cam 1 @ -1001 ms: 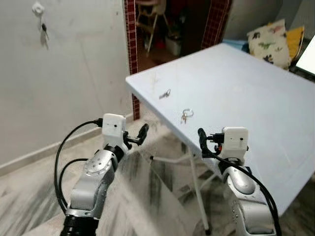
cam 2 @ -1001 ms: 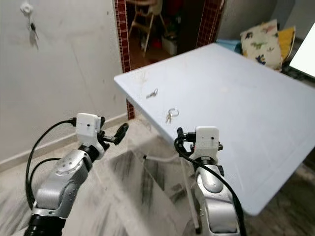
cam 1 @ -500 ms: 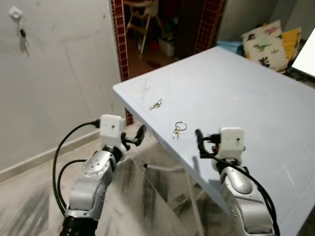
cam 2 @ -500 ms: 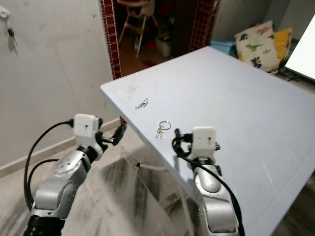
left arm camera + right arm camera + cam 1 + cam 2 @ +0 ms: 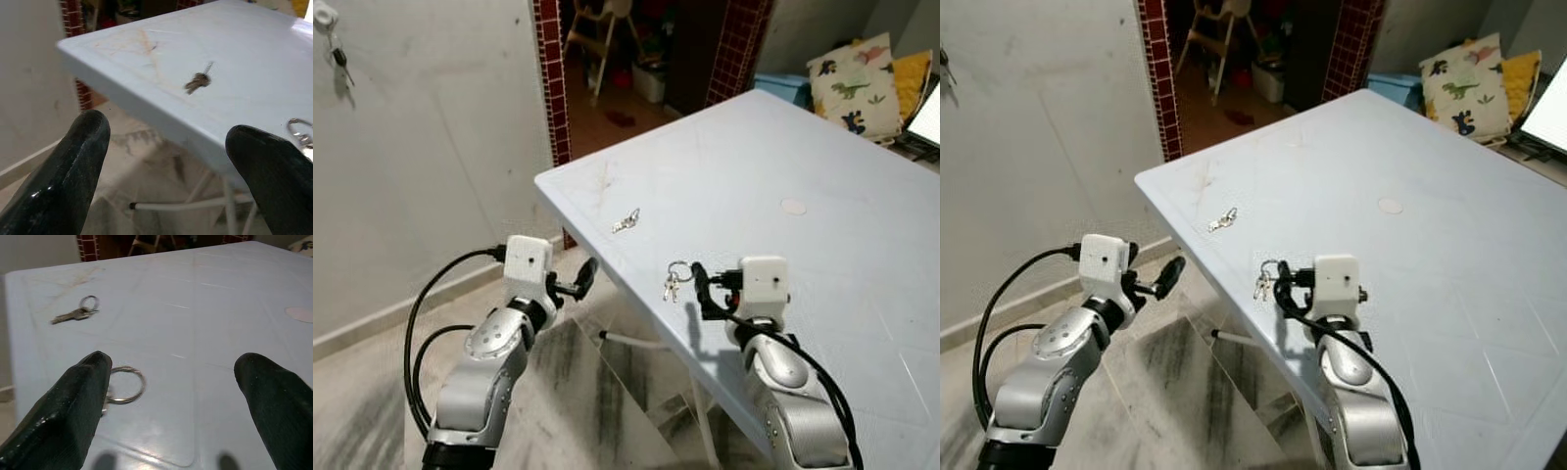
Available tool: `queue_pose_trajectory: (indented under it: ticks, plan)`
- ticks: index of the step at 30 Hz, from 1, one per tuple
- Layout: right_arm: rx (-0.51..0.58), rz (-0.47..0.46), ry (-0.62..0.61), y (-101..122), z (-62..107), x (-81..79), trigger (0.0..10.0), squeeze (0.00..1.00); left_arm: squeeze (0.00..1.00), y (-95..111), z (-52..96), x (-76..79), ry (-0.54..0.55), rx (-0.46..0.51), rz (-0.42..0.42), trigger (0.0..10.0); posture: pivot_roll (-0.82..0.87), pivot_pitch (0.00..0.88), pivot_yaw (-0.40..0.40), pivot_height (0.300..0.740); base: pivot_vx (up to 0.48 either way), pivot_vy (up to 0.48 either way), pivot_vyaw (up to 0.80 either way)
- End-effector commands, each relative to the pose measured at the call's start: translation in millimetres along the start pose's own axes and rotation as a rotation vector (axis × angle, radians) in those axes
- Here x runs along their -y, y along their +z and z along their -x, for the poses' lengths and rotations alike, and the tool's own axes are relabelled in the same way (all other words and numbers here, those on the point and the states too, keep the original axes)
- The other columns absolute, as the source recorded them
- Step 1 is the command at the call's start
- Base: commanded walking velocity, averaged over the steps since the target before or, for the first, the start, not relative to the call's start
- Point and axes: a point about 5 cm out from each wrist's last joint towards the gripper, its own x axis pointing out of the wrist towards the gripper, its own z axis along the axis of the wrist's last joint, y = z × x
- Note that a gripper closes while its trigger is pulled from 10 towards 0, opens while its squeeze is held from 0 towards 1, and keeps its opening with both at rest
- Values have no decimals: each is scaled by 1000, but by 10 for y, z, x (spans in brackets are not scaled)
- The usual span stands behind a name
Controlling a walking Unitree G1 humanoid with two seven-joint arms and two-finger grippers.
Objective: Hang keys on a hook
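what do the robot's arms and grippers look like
Both arms are rounded silver metal shells with black joints. Each wrist carries a white boxy camera module. Looping black cables run along each arm. The left gripper and right gripper each have two long, glossy black fingers with rounded tips.

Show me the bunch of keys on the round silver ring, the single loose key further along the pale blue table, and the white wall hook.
Keys on silver ring (image 5: 673, 282), left eye view, ring.
Single loose key (image 5: 626, 221), left eye view, middle.
White wall hook (image 5: 325, 15), left eye view, round base.
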Motion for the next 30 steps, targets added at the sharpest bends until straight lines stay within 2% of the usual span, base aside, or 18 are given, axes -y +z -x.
queue_pose_trajectory:
  ticks: [1,7,9,11,17,23,30]
  plan:
    - [-42,-1,22,-60,-16,-47,10000,0,0,16,25,-18,7,-4,-5,10000,92,53,-38,740,0,0,0]
    - [-82,-6,50,-108,-39,-112,10000,0,0,-42,44,81,-92,-64,-15,10000,104,65,-38,740,0,0,0]
    - [-113,-5,47,-155,-61,-122,10000,0,0,-119,68,182,-195,-127,-40,10000,114,73,-36,740,0,0,0]
    - [-127,-3,36,-177,-80,-124,10000,0,0,-148,96,230,-239,-155,-48,10000,119,78,-36,740,0,0,0]
    - [-144,-10,22,-179,-180,-176,10000,0,0,-200,206,284,-330,-221,-80,10000,145,94,-32,740,0,0,0]
    - [-144,-34,24,-160,-346,-329,10000,0,0,-160,246,232,-340,-216,-139,10000,173,104,-31,740,0,0,0]
    - [-169,-19,-16,-190,-421,-360,10000,0,0,-118,264,209,-329,-213,-138,10000,195,106,-34,740,0,0,0]
